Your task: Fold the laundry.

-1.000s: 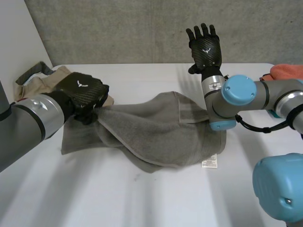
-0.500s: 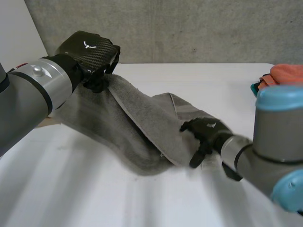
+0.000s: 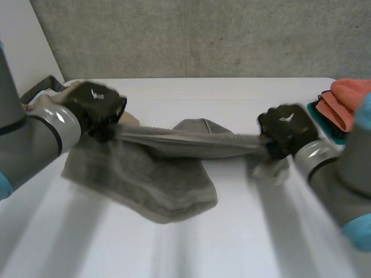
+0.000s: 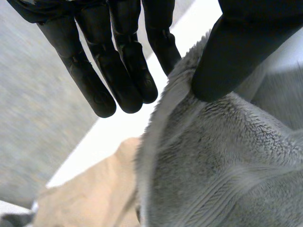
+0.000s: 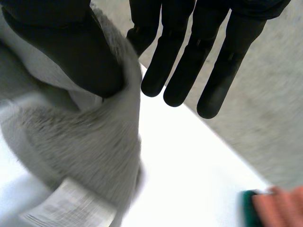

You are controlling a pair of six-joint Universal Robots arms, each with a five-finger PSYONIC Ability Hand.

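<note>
Head view: we are spreading the grey towel (image 3: 168,185) over the table (image 3: 232,237), left hand (image 3: 95,104) at nine o'clock and right hand (image 3: 287,128) at three each pinching its edge; next, we judge, it must be laid flat.

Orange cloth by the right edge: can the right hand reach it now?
Likely not yet: the right hand pinches the grey towel, stretched taut to the left hand. Bare table lies between it and the orange cloth.
</note>
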